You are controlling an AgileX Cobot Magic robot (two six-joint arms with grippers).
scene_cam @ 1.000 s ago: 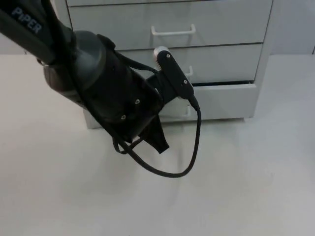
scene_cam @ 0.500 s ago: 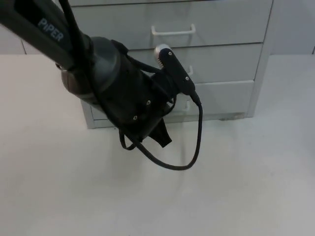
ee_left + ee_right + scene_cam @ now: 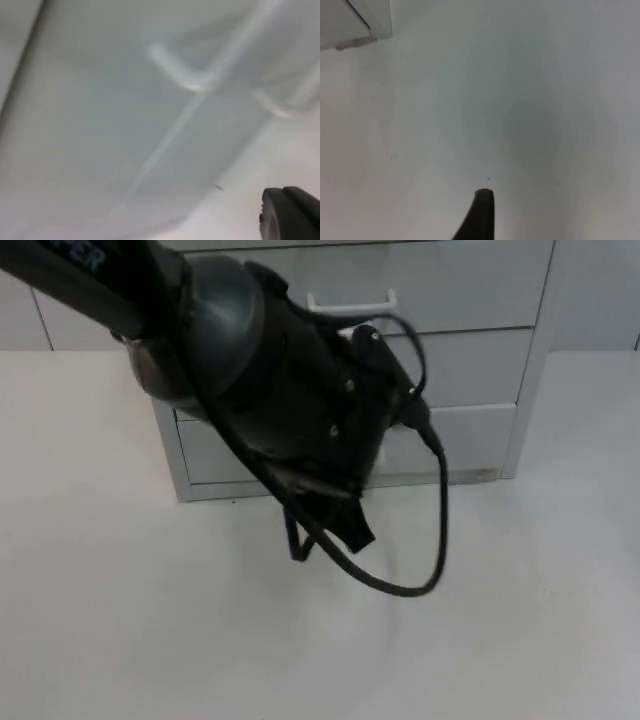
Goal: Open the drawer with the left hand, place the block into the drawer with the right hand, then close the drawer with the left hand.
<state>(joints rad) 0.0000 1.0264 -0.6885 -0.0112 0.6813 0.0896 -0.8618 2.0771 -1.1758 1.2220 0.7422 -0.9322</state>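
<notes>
White table top point(image 3: 520, 620) carries a pale grey drawer cabinet point(image 3: 470, 360) with white bar handles point(image 3: 352, 304) at its far edge. In the top view, the left gripper point(image 3: 335, 530) hangs just before the cabinet's bottom drawer point(image 3: 470, 440), which is judged shut; its finger spread cannot be told. In the left wrist view, handles and a drawer seam are made out. In the right wrist view, the right gripper's fingertip point(image 3: 479, 215) is held over bare table near the cabinet's corner point(image 3: 355, 22), waiting. The block is presumed inside the drawer. Closing appears finished; withdrawal is called for next.

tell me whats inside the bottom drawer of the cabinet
Nothing inside can be seen: the bottom drawer sits shut, flush with the cabinet. The left tool hangs just before it.
</notes>
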